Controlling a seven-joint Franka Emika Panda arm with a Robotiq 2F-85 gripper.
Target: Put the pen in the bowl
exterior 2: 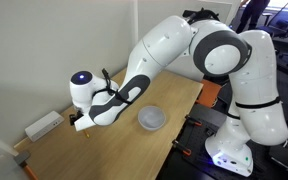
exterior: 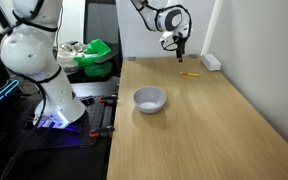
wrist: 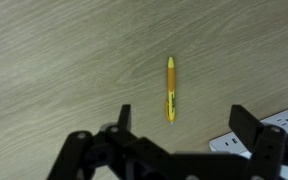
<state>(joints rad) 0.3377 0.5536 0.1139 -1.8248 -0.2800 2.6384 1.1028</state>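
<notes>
While the gripper [exterior: 180, 43] hangs over the far end of the table [exterior: 214, 135], its jaws are apart with nothing between them. Wrist view: pen [wrist: 170, 89] lies flat on the wood, long axis 12-to-6, at 12 o'clock of the fingertips and inside their span. In an exterior view the pen is at 2 o'clock of the bowl [exterior: 149, 99], well apart from it. White block [exterior: 211, 62] is near the pen, at its 2 o'clock. Green bag [exterior: 97, 54] is off the table, at 10 o'clock of the bowl.
</notes>
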